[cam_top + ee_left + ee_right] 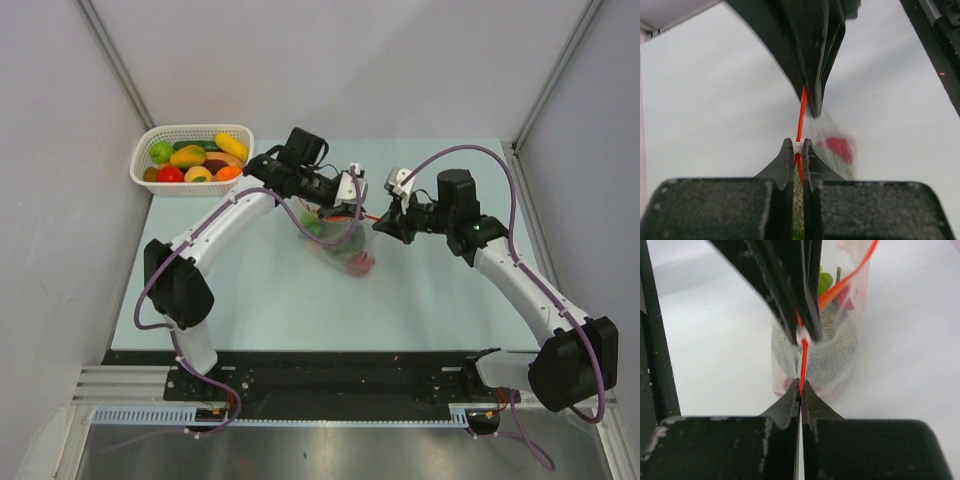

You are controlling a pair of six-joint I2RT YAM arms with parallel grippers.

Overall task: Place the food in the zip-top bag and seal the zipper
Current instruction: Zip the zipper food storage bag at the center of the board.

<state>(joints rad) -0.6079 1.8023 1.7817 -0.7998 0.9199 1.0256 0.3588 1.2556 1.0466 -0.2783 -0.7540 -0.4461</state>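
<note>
The zip-top bag hangs above the table between my two grippers, with green and red food inside. My left gripper is shut on the zipper's white slider. My right gripper is shut on the end of the orange-red zipper, which runs taut from its jaws to the slider. In the left wrist view, red food shows blurred through the bag. In the right wrist view, green food shows in the bag, and part of the strip curves away open behind the slider.
A white lattice basket stands at the table's back left corner, holding several more toy fruits and vegetables. Grey walls close in the table on the left, back and right.
</note>
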